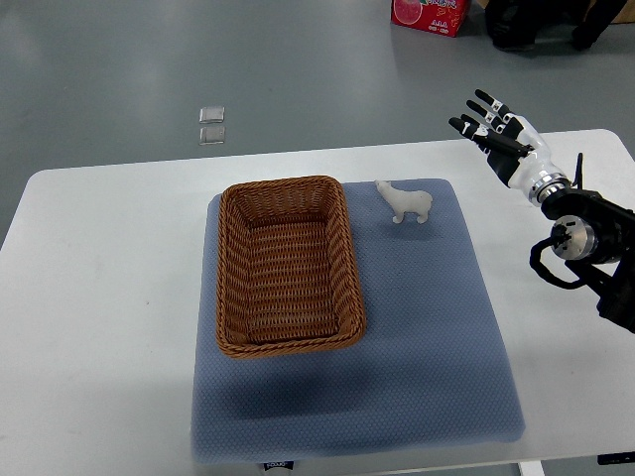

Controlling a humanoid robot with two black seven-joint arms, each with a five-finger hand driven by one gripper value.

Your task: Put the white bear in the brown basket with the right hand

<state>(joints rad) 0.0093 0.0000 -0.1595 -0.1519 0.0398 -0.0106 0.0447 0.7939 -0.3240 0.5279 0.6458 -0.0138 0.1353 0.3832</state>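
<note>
White bear [404, 202] stands beside brown basket [288, 265] (right hand [493, 127] spread, apart).

clear mat [437, 297] btwn bear [404, 202] & right hand [496, 134], basket [288, 266] just left

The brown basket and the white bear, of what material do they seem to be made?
The brown basket looks like woven wicker or rattan: braided rim, ribbed strands, slight sheen. The white bear seems hard and smooth, perhaps plastic or ceramic, with a matte finish; it is too small to tell which.
</note>
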